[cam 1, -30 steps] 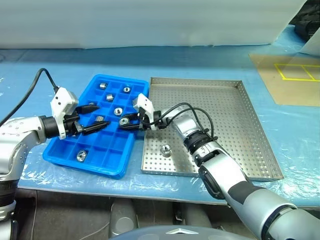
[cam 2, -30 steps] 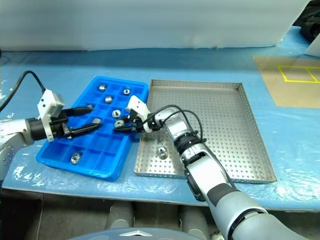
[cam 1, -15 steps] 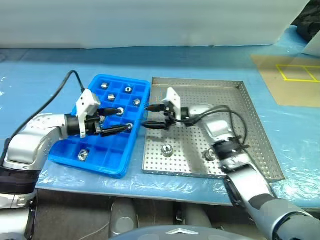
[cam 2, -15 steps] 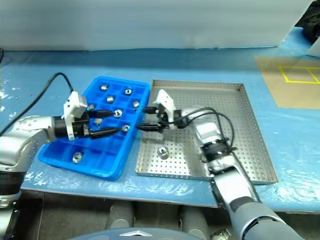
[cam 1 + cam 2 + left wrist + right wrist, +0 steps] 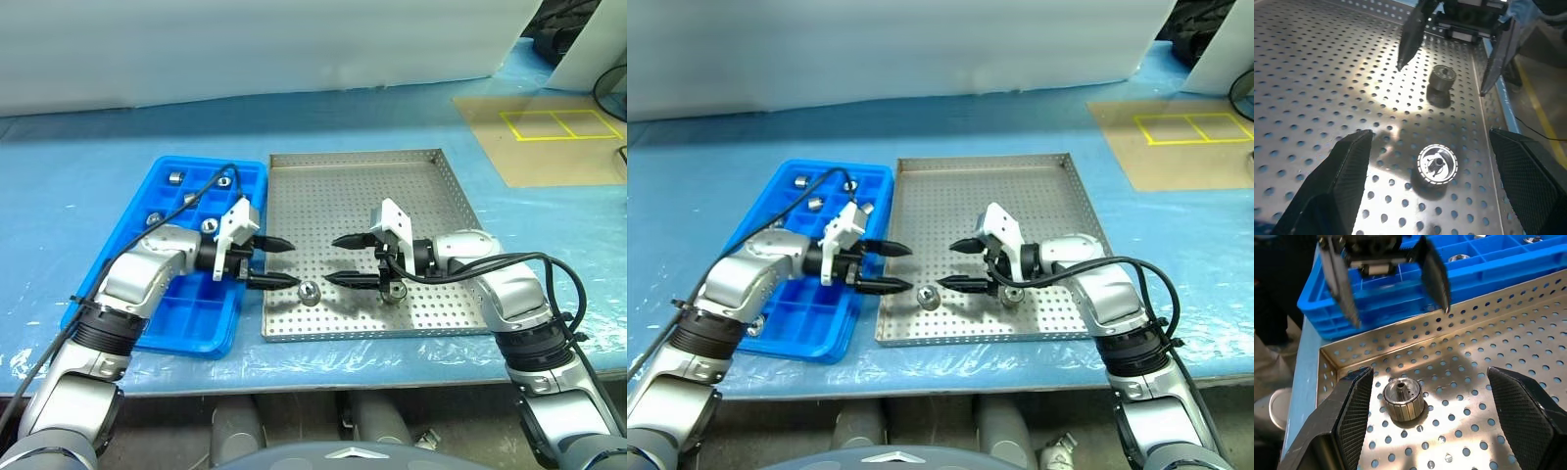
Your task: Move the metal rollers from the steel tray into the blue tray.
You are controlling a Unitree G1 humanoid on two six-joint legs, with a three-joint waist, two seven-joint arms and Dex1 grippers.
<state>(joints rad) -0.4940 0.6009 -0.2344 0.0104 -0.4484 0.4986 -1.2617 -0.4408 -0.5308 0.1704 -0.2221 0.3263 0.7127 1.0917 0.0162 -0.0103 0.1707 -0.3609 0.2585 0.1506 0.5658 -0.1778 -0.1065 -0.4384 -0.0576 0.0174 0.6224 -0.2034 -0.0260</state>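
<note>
The steel tray [image 5: 411, 186] lies in the middle, with the blue tray [image 5: 201, 164] touching its left side. One of the metal rollers [image 5: 310, 293] stands near the steel tray's front left, and a second [image 5: 394, 290] sits just under my right gripper's hand. Several more rollers, such as [image 5: 209, 225], rest in the blue tray's far compartments. My left gripper [image 5: 292, 263] is open and empty over the steel tray's left edge. It points right at the roller [image 5: 1437, 164]. My right gripper [image 5: 332, 261] faces it, open and empty, with the same roller [image 5: 1403, 400] before its fingers.
A blue plastic sheet [image 5: 88, 127] covers the table. A brown board with yellow tape squares [image 5: 549, 127] lies at the far right, and a white panel [image 5: 245, 49] stands along the back. Black cables [image 5: 549, 269] loop off both forearms. The table's front edge runs close below both trays.
My right gripper has opened, leaving a roller in the blue tray, and swung right over the steel tray. My left gripper moved right from the blue tray to the steel tray's edge. The view shifted.
</note>
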